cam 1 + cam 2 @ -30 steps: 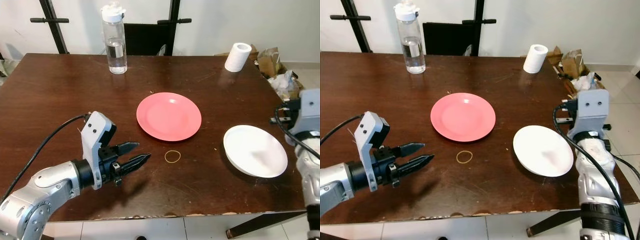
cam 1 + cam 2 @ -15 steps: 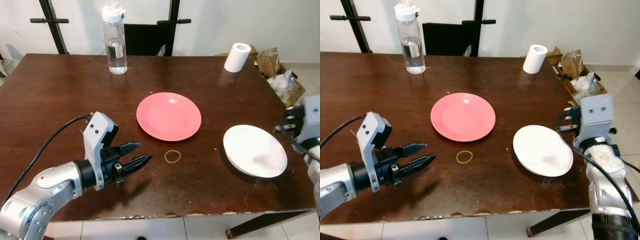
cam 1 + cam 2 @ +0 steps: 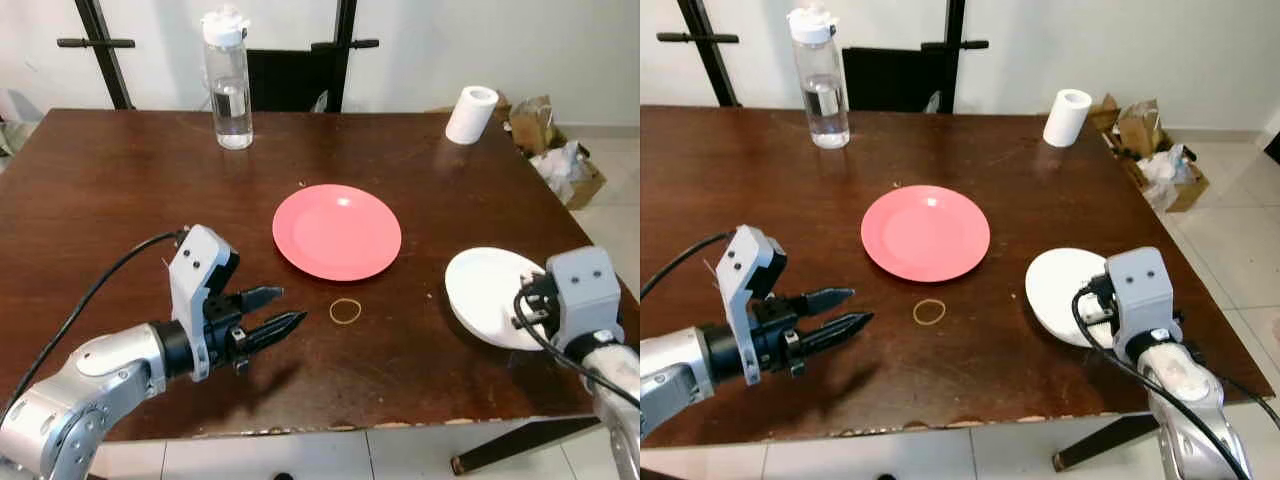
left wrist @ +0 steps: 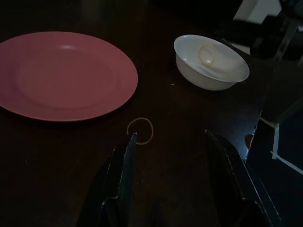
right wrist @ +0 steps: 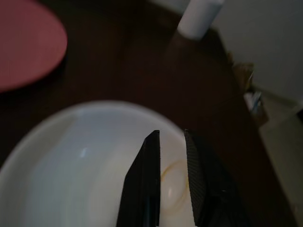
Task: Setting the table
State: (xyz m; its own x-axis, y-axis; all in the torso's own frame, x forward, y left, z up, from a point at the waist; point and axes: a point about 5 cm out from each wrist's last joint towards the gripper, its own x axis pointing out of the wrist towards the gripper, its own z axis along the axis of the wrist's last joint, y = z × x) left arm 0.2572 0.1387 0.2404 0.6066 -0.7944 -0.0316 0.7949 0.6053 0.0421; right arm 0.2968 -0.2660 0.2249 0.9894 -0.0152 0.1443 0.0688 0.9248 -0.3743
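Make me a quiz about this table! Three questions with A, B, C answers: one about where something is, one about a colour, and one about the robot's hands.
1. Where does the rubber band lie?
A. On the pink plate
B. On the table, just in front of the pink plate
C. Beside the water bottle

2. What colour is the dish under the right hand?
A. White
B. Blue
C. Green

3. How are the left hand's fingers?
A. Shut on the rubber band
B. Shut on the pink plate
C. Open, holding nothing

Answers: 1 B, the rubber band rests on bare wood near the pink plate's front rim. 2 A, the dish is plain white. 3 C, the left wrist view shows a wide gap between the fingers.
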